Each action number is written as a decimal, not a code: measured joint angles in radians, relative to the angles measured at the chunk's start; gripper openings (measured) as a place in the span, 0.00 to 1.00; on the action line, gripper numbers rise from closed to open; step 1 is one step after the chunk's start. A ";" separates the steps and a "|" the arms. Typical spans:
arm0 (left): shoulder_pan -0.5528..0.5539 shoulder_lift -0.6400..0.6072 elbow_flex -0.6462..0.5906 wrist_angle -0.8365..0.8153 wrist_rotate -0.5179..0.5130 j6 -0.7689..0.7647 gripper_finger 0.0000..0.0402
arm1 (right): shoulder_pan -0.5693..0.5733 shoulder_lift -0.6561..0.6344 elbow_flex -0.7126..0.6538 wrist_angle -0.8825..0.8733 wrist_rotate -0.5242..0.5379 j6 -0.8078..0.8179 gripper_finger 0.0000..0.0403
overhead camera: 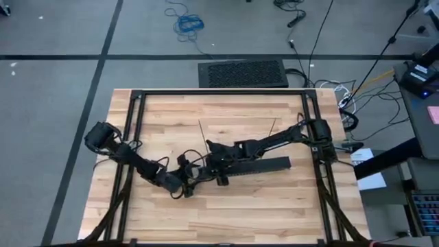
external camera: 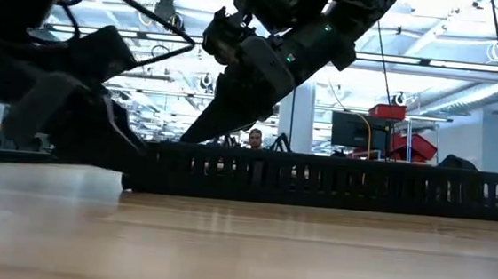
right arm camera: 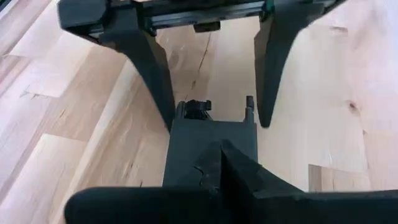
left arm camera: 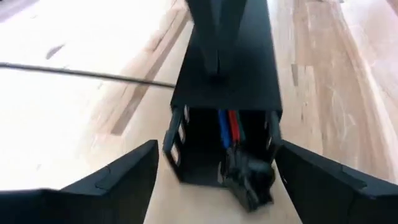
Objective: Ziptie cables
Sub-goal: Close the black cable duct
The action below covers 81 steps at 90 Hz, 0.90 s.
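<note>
A long black slotted bar (overhead camera: 254, 167) lies flat on the wooden table. Thin blue and red cables (left arm camera: 227, 127) run inside its open left end, where a dark plug (left arm camera: 249, 177) sticks out. My left gripper (left arm camera: 217, 180) is open, level with the table, one finger on each side of that end. My right gripper (overhead camera: 214, 159) is shut on top of the bar. Two thin dark zipties (overhead camera: 202, 130) (overhead camera: 272, 127) stick up from the bar, and one (left arm camera: 87, 73) shows in the left wrist view. My left gripper has its fingers (right arm camera: 158, 93) close beside the bar's end; I cannot tell whether they touch it. My right gripper presses its shut fingertips (left arm camera: 217, 43) down on the bar's top face (right arm camera: 211, 134) near the left end. It comes slanting down from the table's right. The bar lies flat.
Black frame rails (overhead camera: 130, 137) run along the table's left, right and far sides. A black perforated mat (overhead camera: 243, 73) lies on the floor past the far edge. Bare wood (overhead camera: 240, 213) stretches between the bar and the near edge.
</note>
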 joint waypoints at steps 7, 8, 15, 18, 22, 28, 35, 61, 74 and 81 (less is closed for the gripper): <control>-0.005 0.040 -0.004 0.053 -0.012 -0.005 0.74 | 0.000 0.000 -0.001 0.000 0.000 0.002 0.00; -0.005 0.047 -0.004 0.060 -0.012 -0.004 0.74 | 0.000 0.000 -0.001 0.000 0.000 0.003 0.00; -0.004 0.102 -0.005 0.136 -0.015 0.001 0.72 | 0.000 0.000 -0.001 -0.001 0.000 0.012 0.00; -0.004 0.125 -0.005 0.173 -0.020 0.005 0.72 | 0.000 0.000 -0.001 -0.001 -0.001 0.012 0.00; -0.004 0.147 -0.005 0.217 -0.023 0.006 0.72 | 0.000 0.000 -0.001 -0.001 -0.008 0.012 0.00; -0.004 0.178 -0.005 0.267 -0.035 0.007 0.72 | -0.003 0.000 -0.001 -0.001 -0.018 0.019 0.00; -0.005 0.196 -0.005 0.297 -0.050 0.004 0.71 | -0.003 0.000 -0.001 -0.001 -0.024 0.020 0.00; -0.005 0.208 -0.004 0.324 -0.061 0.006 0.57 | -0.003 0.000 -0.002 -0.009 -0.023 0.027 0.00; -0.005 0.208 -0.004 0.323 -0.060 0.006 0.57 | -0.003 -0.008 -0.003 -0.004 -0.022 0.037 0.00; -0.005 0.208 -0.004 0.323 -0.060 0.005 0.57 | -0.003 -0.028 -0.004 -0.004 -0.018 0.038 0.00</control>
